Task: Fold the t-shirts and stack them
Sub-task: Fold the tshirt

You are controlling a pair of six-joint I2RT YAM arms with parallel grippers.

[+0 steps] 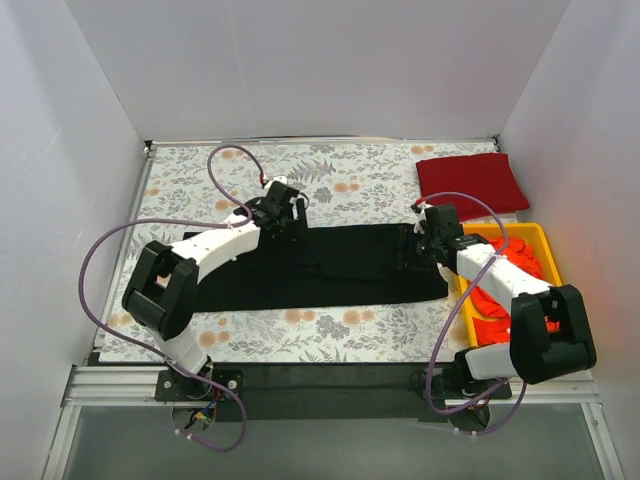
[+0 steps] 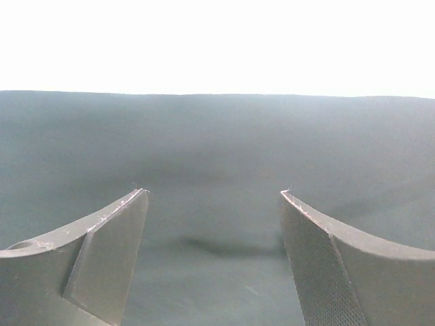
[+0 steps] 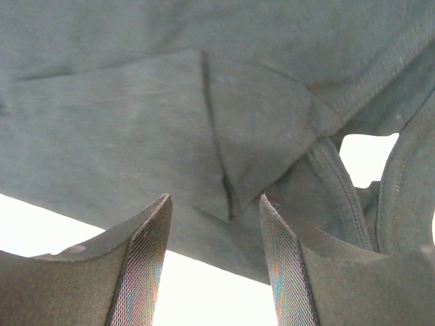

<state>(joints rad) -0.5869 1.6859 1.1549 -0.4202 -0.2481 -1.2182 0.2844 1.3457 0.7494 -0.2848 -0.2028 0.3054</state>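
left gripper [image 2: 214,197] jaws parted, empty, over far edge of black t-shirt [image 1: 320,268]. right gripper [image 3: 214,200] likewise released at shirt's layered, seamed end. shirt lies flat mid-table. risk: right pinches one layer only, fold drags crooked. dark red shirt [image 1: 465,178] sits folded far right.

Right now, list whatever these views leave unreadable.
- Top view: the right arm covers the orange-red shirts in the yellow bin; their number is unclear.
- Both wrist views: the black t-shirt runs out of the frame; its outline is cut off.
- Left wrist view: glare whitens everything beyond the shirt.
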